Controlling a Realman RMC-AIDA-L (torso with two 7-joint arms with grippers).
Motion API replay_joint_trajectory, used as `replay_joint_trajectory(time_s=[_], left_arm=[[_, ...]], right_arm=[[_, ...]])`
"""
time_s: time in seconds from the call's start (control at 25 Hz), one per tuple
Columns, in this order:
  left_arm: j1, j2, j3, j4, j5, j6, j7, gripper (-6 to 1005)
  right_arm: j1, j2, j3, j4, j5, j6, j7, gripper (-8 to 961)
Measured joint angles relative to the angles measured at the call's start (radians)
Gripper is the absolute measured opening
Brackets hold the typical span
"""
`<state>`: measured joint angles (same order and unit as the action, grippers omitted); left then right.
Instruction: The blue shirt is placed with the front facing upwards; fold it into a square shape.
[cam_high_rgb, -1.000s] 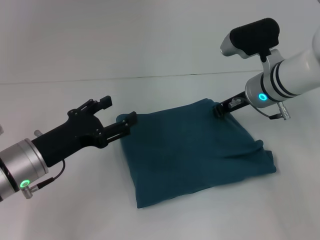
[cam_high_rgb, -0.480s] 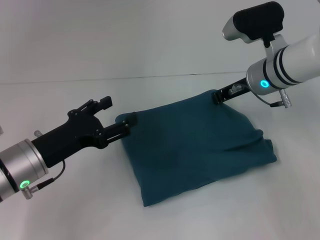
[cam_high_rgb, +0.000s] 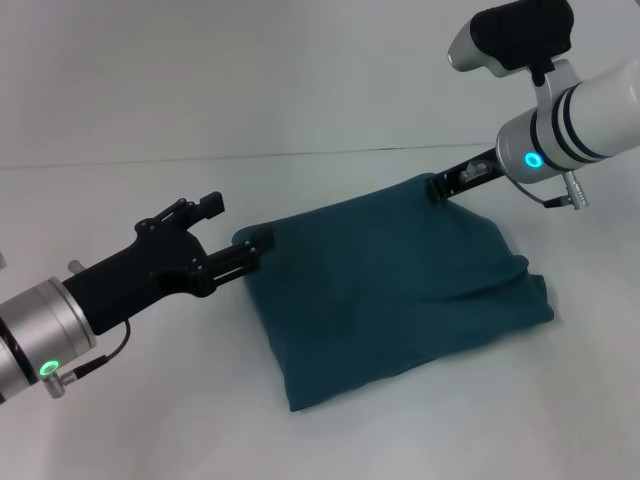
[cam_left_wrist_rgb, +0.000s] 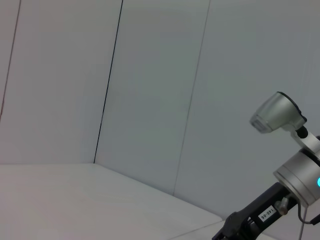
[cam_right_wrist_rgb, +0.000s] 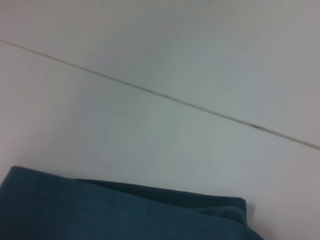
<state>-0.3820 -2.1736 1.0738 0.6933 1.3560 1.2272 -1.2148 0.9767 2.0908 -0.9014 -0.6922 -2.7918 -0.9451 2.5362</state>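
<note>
The blue shirt (cam_high_rgb: 385, 285) lies folded into a rough rectangle on the white table, plain teal side up, no lettering showing. My left gripper (cam_high_rgb: 258, 240) is open at its far left corner, held just above the table. At the far right corner my right gripper (cam_high_rgb: 438, 188) is shut on the cloth and holds it raised, so the fabric slopes down toward the near edge. In the right wrist view a folded edge of the blue shirt (cam_right_wrist_rgb: 125, 215) fills the lower part. The left wrist view shows only the right arm (cam_left_wrist_rgb: 280, 165), the wall and the table.
The white table (cam_high_rgb: 150, 420) spreads out around the shirt on every side. Behind it rises a plain white wall (cam_high_rgb: 250, 70), meeting the table along a thin seam.
My right gripper has lifted its corner up and a little back-right, pulling the shirt's far edge higher. The near edge has slid slightly right. My left gripper has held still.
</note>
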Motion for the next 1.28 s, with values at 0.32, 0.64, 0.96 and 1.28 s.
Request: replay_joint_trajectory(time_s=[0.32,0.64,0.96,1.28], left_arm=[[0.000,0.000,-0.001,0.000,0.000,0.001,0.001,888],[0.000,0.000,-0.002,0.000,0.000,0.005,0.001,887],[0.000,0.000,-0.002,0.000,0.000,0.011,0.002,887],[0.002,0.000,-0.001,0.000,0.000,0.016,0.012,887]], right_arm=[[-0.003,0.004,-0.092,-0.034,0.004,0.023,0.064,67],[-0.019,0.006,-0.155,-0.079,0.020,0.030,0.115,85],[-0.007,0.002,-0.178,-0.001,0.018,0.134,0.125,103],[-0.055,0.001,-0.186,-0.060,0.113,0.134,0.125,121]])
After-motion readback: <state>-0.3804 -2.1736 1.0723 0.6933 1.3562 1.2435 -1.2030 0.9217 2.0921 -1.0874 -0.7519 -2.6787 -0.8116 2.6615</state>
